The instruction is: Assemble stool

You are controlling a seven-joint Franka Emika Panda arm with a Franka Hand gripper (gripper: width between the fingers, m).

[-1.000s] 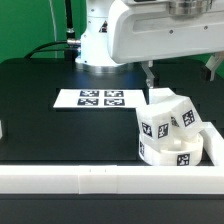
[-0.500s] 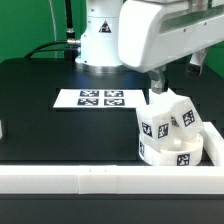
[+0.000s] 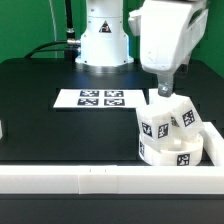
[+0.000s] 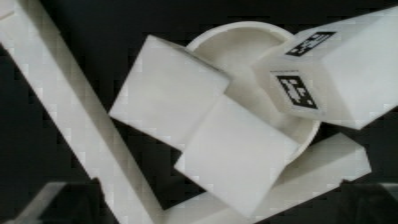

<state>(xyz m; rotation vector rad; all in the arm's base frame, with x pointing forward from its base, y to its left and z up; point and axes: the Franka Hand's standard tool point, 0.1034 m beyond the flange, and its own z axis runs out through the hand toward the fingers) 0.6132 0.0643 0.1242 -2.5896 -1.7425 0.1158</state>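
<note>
Several piled stool parts (image 3: pixel 170 128) just beneath the end effector (image 3: pixel 162 92)

A black worktop (image 3: pixel 45 125) fills the middle of the exterior view. The marker board (image 3: pixel 100 98), a flat white sheet printed with four black-and-white tags, lies on it just above the frame's centre. A long white border rail (image 3: pixel 70 180) runs along the lower edge of the frame and meets a second rail (image 3: pixel 213 150) at the lower right, while a green backdrop (image 3: pixel 20 25) and a dark cable (image 3: pixel 66 22) show in the upper left.
</note>
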